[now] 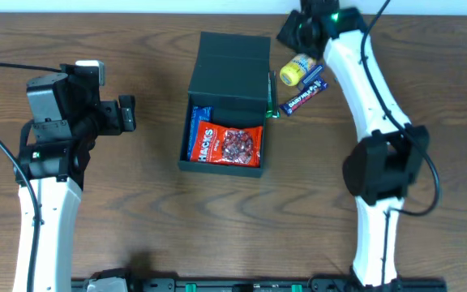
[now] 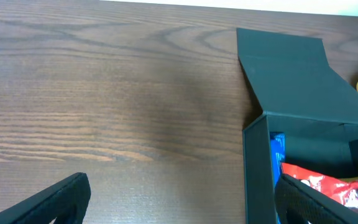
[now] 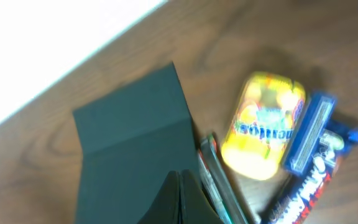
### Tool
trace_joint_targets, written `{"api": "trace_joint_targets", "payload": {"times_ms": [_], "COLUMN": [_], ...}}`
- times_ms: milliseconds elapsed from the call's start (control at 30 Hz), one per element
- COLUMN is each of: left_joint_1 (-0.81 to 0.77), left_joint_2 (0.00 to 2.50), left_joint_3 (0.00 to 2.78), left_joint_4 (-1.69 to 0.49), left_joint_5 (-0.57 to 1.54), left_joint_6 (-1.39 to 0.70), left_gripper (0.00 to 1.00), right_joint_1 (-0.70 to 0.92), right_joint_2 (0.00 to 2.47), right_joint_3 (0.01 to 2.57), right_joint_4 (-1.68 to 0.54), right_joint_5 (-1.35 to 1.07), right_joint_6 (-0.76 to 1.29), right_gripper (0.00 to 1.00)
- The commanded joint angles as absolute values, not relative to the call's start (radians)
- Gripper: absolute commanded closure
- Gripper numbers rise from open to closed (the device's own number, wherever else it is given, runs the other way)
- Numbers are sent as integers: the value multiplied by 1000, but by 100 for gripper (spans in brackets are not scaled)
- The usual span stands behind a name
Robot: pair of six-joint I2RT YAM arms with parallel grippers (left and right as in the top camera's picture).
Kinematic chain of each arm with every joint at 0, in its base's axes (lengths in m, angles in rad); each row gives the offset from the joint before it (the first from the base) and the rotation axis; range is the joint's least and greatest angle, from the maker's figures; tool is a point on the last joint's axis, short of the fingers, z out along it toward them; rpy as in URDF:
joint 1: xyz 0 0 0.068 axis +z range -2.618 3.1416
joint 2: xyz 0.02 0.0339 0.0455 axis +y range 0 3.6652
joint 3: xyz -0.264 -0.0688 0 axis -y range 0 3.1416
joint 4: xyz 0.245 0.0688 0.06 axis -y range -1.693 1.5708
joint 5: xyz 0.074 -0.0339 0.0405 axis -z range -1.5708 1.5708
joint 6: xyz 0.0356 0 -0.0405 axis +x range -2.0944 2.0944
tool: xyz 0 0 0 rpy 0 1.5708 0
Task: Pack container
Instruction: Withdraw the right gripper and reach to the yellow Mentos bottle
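Open container (image 1: pixel 232 69) holding red snack bag (image 1: pixel 235 146) (blue packet (image 1: pixel 198 130) beside it), left fingers (image 2: pixel 51 200) spread wide, right fingers (image 3: pixel 166 204) pressed together

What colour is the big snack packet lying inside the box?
The snack packet is red with white lettering; clearest overhead.

The container (image 1: pixel 217 167) is sitting on the table (image 1: pixel 152 203), with its lid (image 1: pixel 233 61) lying open behind it. Inside the container, a snack packet (image 1: pixel 229 146) is lying flat and a second packet (image 1: pixel 196 130) is standing against the left wall. Just right of the lid, a tub (image 1: pixel 296 70) is lying on the table, and a chocolate bar (image 1: pixel 305 99) is lying just before the tub.
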State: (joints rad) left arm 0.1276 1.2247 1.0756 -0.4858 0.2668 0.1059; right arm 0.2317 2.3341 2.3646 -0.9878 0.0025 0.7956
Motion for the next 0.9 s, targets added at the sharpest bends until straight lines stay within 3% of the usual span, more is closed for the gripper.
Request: {"api": "trace_joint_targets", "payload": {"times_ms": [0,133,167,200,233,400,467,533,867], "left_joint_1": [131,131,131,131,131,131,131,131,131], "left_joint_2": [1215,1215,1215,1215,1215,1215,1215,1215,1215], "left_joint_3": [1105,1105,1105,1105,1105,1105,1105,1105,1105], "left_joint_4": [-487,-501,-504,-507,-509,-516,-517,-519,-519], "left_joint_5": [279,279,279,279,279,279,279,279,278], "left_joint_6": [116,116,116,116,116,116,116,116,116], "left_gripper": [5,5,5,5,5,5,5,5,5], "right_joint_1": [202,187,187,187,189,192,194,199,199], "right_joint_2": [2439,2505,2508,2511,2511,2511,2511,2511,2580], "right_joint_3": [2558,2607,2605,2598,2597,2597,2596,2596,2595], "right_joint_4": [-1078,-1168,-1172,-1170,-1167,-1169,-1172,-1162,-1108], "right_joint_5": [10,10,11,12,14,22,16,27,-3], "right_joint_6": [818,806,794,768,761,762,762,762,860], "right_gripper": [98,93,86,68,56,39,24,1,4]}}
